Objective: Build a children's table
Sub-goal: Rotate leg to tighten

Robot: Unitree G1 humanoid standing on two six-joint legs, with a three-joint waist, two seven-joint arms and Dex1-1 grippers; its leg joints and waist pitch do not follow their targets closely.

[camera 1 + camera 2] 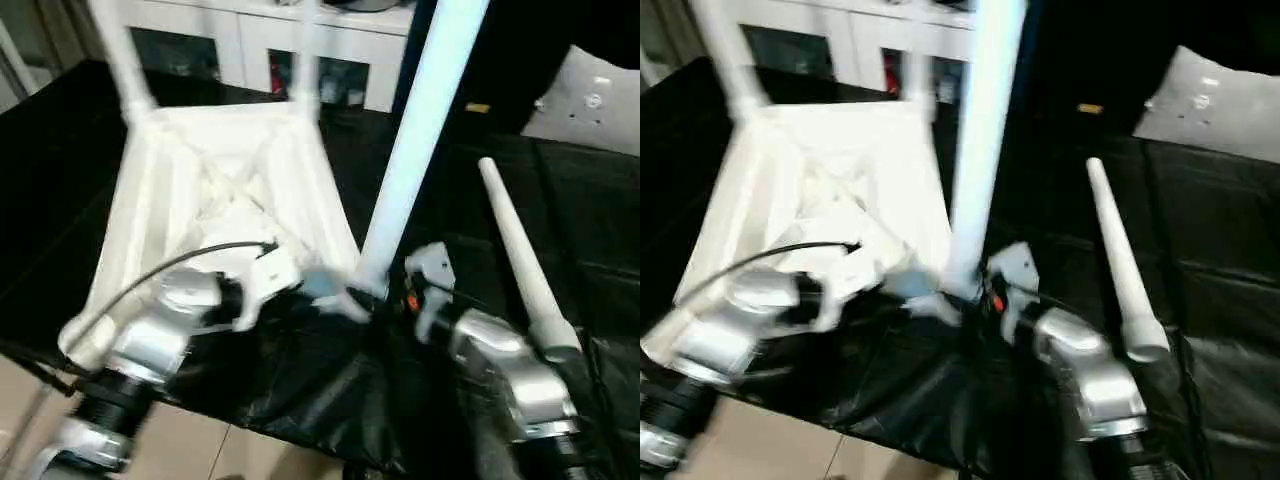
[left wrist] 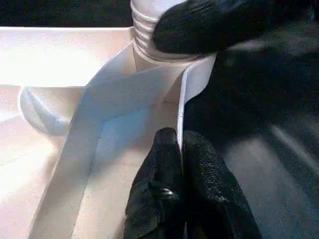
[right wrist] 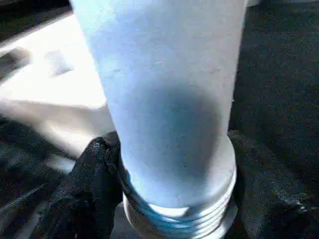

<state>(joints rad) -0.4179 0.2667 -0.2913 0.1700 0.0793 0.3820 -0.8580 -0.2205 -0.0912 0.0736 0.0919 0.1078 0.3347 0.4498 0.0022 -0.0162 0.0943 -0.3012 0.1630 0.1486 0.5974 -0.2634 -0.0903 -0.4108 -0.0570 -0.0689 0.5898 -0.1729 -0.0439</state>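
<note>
Item: children's table top [image 1: 215, 190], white plastic, upside down on the black-draped table [image 1: 600, 230], ribbed underside up. Two legs [image 1: 120, 55] stand in the far sockets.
Third leg [image 1: 415, 150]: upright at the near right corner socket, threaded base showing; right hand [image 3: 164, 199] clamped around its base.
Fourth leg [image 1: 520, 265]: lying loose on the cloth, to the right.
Left hand [image 2: 180, 149]: fingers together, pinching the top's rim wall.
Handling: likely light, stiff, smooth and slippery; best gripped low by the threads.
</note>
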